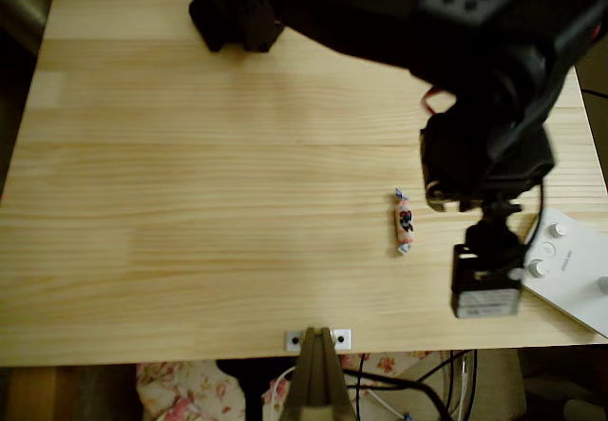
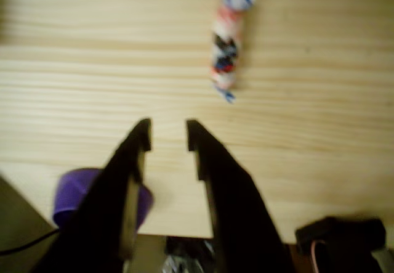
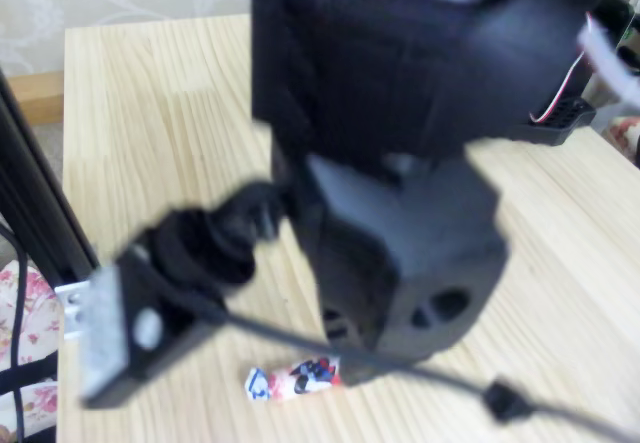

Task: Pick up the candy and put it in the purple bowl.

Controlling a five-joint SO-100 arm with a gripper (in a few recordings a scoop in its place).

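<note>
Now, candy (image 2: 226, 45): lay right of the tabletop's (image 1: 190, 202) middle — light, crinkly, slippery; grip mid-body.
Gripper (image 2: 168, 134): nearly shut — empty, short of it.

Pale wooden counter (image 1: 190, 155) bearing the candy (image 2: 226, 42) just ahead of the nearly shut claw (image 2: 168, 136), purple bowl (image 2: 72, 194) behind its fingers.

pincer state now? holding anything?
Pincer: nearly shut, holding nothing; the candy lies on the table ahead of it, apart from the fingers.
</note>
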